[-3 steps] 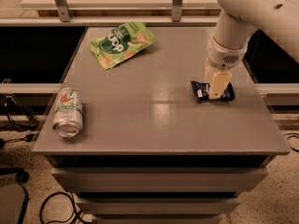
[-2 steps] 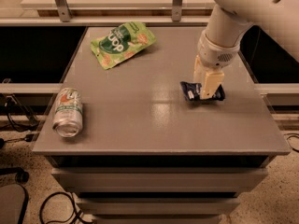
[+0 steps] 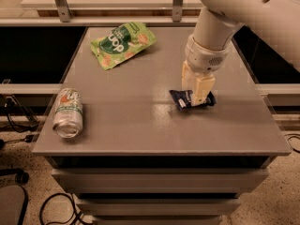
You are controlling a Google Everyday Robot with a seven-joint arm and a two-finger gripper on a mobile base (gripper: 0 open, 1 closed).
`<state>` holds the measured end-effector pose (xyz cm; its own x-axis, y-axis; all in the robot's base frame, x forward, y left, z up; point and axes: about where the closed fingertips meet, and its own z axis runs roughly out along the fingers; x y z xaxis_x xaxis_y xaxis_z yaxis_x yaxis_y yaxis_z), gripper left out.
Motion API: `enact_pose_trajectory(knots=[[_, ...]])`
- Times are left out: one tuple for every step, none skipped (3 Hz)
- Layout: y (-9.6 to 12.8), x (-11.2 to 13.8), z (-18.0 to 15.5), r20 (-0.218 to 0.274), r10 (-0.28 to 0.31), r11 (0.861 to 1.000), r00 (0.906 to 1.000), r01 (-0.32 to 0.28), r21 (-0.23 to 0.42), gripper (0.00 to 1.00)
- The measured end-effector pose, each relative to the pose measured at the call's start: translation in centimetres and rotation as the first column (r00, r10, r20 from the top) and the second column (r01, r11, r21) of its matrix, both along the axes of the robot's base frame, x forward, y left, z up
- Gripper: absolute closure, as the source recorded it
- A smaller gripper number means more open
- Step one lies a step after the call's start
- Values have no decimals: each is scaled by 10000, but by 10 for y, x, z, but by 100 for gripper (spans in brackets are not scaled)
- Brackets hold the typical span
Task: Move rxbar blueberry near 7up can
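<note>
A broad grey glossy table (image 3: 117,135) with a flat rectangular top stands on a speckled, stone-like floor (image 3: 281,205). Drawer fronts sit below its front edge, and black cables (image 3: 56,210) trail at the lower left. A pale ledge (image 3: 117,20) runs behind it. The bulky, smooth-shelled white robot arm (image 3: 220,18) reaches down from the upper right over the right half of the table. At the back left lies a green crinkly chip bag (image 3: 123,43), flat and slightly skewed. Near the front left edge a silver-grey aluminium soda can (image 3: 68,112) with green and red marks lies on its side. The small flat dark navy-blue snack bar (image 3: 180,100) with white lettering is right of centre, well apart from the can. The cream-coloured end effector (image 3: 197,96) stands upright directly over the bar and seems clenched on its middle, with wrapper ends showing on either side. Whether the bar rests on the table is hard to tell.
</note>
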<state>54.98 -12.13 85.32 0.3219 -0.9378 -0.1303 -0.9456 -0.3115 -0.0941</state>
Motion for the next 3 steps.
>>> enact_pose_trajectory(knots=[[18,0,5,313,733,9972,9968,-727,-200,100],[64,-3,16,950,2628,9613,9602,-2521,-1113,100],[112,-10,25,1197,4505,8840,8847,-4233,-1984,100]])
